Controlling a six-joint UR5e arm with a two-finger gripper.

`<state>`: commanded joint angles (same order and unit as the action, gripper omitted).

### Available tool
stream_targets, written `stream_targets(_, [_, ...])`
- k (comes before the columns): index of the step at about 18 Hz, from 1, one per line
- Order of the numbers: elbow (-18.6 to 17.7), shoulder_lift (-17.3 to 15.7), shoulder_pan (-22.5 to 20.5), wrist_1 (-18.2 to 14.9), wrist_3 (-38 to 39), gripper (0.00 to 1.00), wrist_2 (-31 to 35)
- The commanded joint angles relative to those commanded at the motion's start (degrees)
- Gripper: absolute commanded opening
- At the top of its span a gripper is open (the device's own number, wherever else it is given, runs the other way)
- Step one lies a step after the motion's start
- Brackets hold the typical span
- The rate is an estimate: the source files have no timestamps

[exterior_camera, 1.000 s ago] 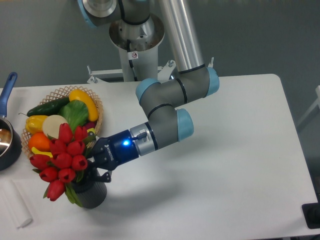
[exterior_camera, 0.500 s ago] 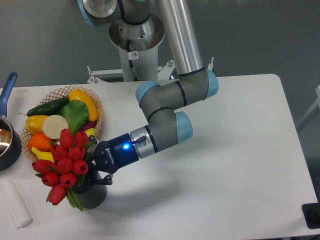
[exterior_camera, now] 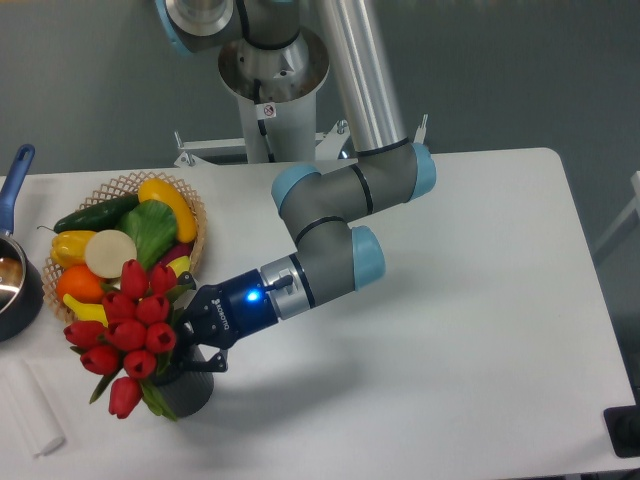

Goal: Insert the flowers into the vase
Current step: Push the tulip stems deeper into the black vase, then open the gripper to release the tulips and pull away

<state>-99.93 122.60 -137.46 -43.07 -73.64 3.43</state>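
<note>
Nearest the camera, at the table's front left corner, a white rectangular block (exterior_camera: 35, 418) is lying flat on the white table (exterior_camera: 450, 350). Just beside it, the short dark grey ribbed cylinder vase (exterior_camera: 187, 392) is standing upright, and the tight bunch of red tulip buds with green leaves (exterior_camera: 125, 330) is sitting over its mouth, spreading wider than the vase and leaning toward the left, so the stems and the rim are hidden. Pressing in from the right, the black two-finger gripper (exterior_camera: 188, 343) with a glowing blue ring is reaching low against the bunch at the vase top; its fingers are buried behind leaves and buds, so whether they are closed on the stems or parted is impossible to tell. Behind the flowers, a round wicker basket (exterior_camera: 192, 215) is holding a cucumber, yellow peppers, an orange and other produce, touching the bunch's upper buds in this view. Farther left, a dark saucepan with a blue handle (exterior_camera: 15, 260) is sitting at the edge. Rising at the back, the grey and blue arm (exterior_camera: 350, 190) is bending down from its pedestal.
</note>
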Motion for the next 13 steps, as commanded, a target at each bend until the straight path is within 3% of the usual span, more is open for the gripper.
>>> stream_targets(5, [-0.1,0.1,0.0,0.0,-1.5,0.71,0.0])
stream_targets(9, [-0.2,0.0,0.0,0.0,-1.8,1.0,0.1])
stream_targets(13, [-0.3,-0.7,-0.1,0.0,-3.1,1.0,3.5])
